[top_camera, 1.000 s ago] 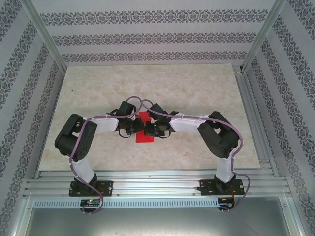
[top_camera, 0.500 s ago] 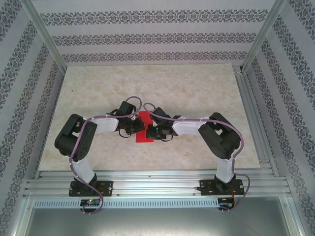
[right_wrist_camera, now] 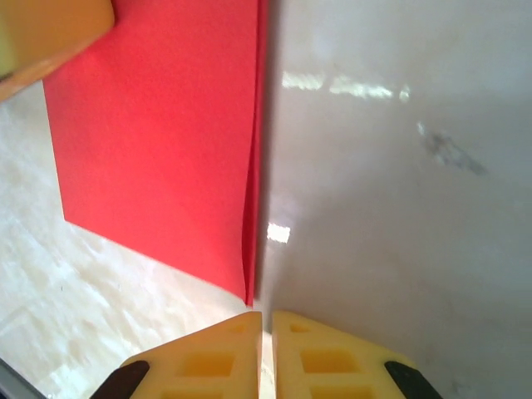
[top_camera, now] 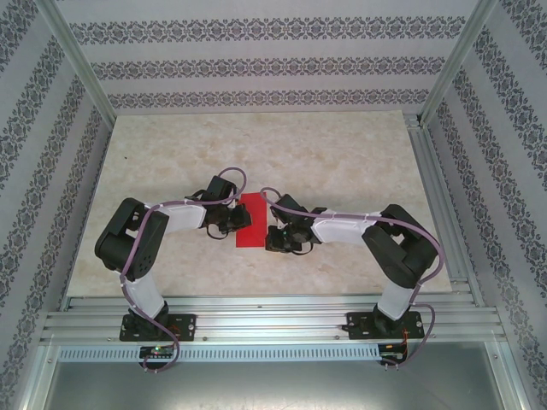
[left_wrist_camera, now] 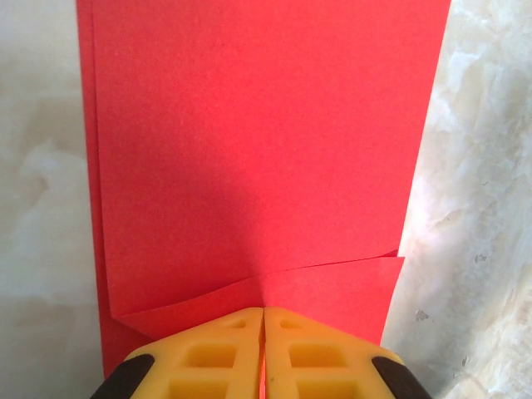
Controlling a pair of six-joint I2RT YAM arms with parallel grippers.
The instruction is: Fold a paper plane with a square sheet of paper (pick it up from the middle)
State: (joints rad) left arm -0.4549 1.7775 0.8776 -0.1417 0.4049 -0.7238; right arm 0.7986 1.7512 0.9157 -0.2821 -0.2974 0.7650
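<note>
Thin matte red paper (top_camera: 252,220), folded into a narrow 2-layer rectangle, flat at the centre of the glossy marbled table (top_camera: 342,162), left gripper (left_wrist_camera: 263,353) at its 9 o'clock edge, yellow jaws pressed together over the paper, right gripper (right_wrist_camera: 266,353) at 4 o'clock, jaws closed, just off the paper.

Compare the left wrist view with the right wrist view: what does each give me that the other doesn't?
Left wrist: the left gripper, yellow fingers shut over the thin bright red sheet of paper, folded double, and the top layer's slanted, slightly lifted lower edge. Right wrist: the right gripper, shut on nothing, over the pale marbled tabletop just off the paper's corner; the doubled side edge; a yellow finger, likely the left gripper's, top left. Both: the red paper on that tabletop.
</note>
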